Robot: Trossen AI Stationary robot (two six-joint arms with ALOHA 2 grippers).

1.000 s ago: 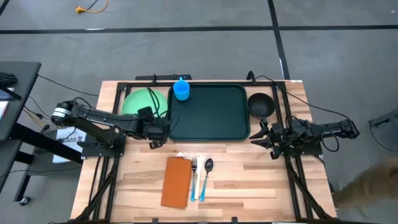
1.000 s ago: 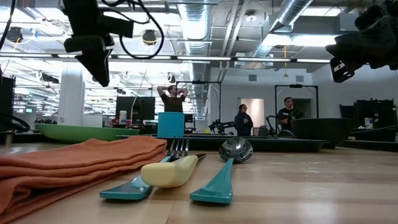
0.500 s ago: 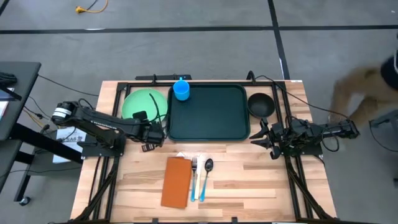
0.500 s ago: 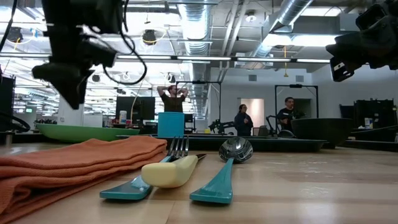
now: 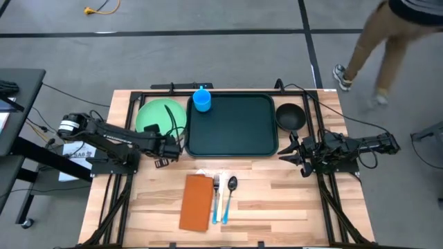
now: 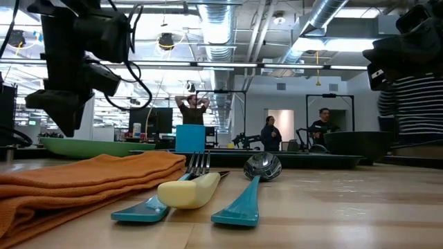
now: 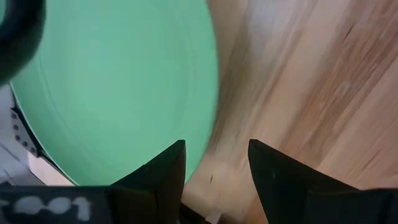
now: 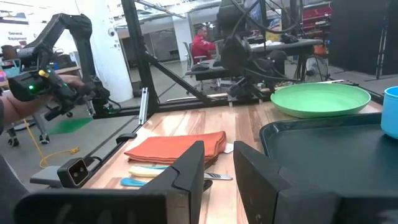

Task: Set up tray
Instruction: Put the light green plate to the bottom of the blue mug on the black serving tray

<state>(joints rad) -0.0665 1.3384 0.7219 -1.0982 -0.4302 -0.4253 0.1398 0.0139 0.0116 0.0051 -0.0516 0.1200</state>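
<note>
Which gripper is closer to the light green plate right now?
Left. The left gripper hangs just off the plate's front edge, its fingers open with nothing between them. The right gripper is across the tray, off its right side by the dark bowl.

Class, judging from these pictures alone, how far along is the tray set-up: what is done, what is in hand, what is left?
Done: the tray lies on the table with the blue cup at its corner. In hand: the left gripper, open and empty, hovers near the green plate. Left: plate, black bowl, orange napkin, fork and spoon are all off the tray. The right gripper waits beside it.
</note>
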